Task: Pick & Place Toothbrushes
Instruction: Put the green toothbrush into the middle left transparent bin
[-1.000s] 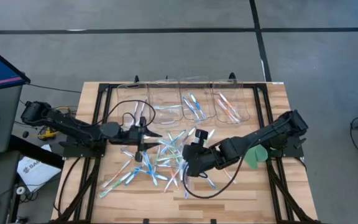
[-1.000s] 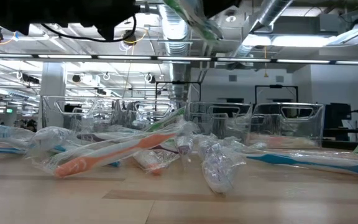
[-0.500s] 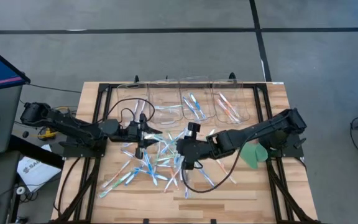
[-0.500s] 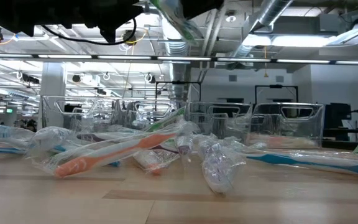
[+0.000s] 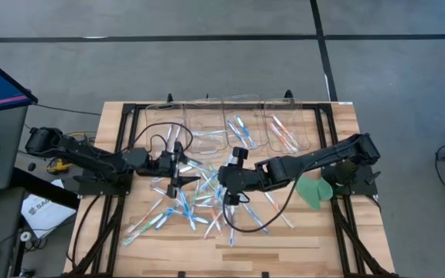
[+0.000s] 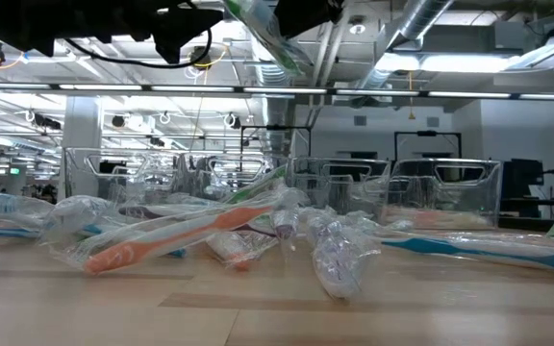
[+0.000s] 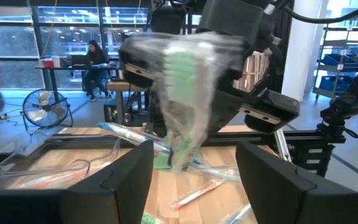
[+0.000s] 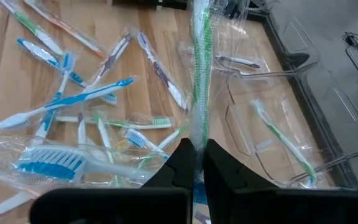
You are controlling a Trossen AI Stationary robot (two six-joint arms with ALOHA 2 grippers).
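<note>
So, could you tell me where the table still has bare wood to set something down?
Bare wood lies along the table's near edge, below the pile of toothbrushes, and between the pile and the green disc. The middle is crowded, with both grippers above it; the clear bins fill the far edge.

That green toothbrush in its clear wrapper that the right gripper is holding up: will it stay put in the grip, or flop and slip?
The green toothbrush looks stiff: it stands straight out from the shut right gripper. Its clear wrapper looks glossy and loose, so it may slide inside the pinch. It seems light, thin as it is.
</note>
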